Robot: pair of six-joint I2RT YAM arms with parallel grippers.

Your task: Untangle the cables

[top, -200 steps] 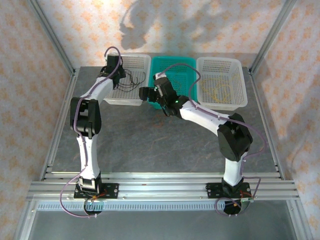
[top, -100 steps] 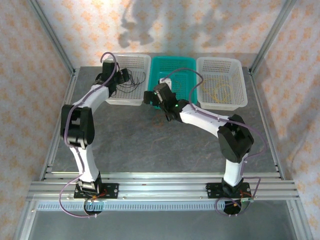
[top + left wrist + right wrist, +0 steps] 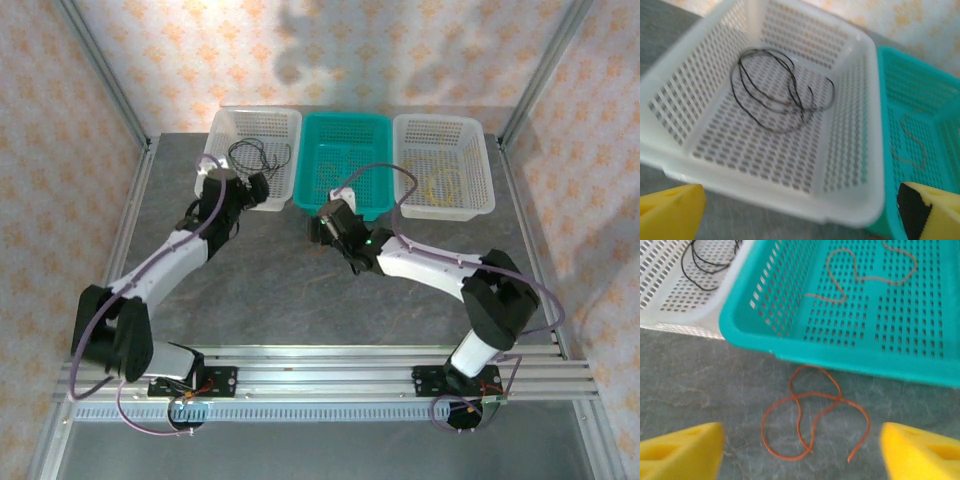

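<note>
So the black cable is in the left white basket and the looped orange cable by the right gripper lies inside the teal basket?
No: the right wrist view shows the looped orange cable on the table, outside the teal basket. The black cable is indeed in the left white basket.

Robot lab cell, aluminium frame (image 3: 330, 372), patterned backdrop walls (image 3: 420, 60), grey tabletop (image 3: 300, 295)
</note>
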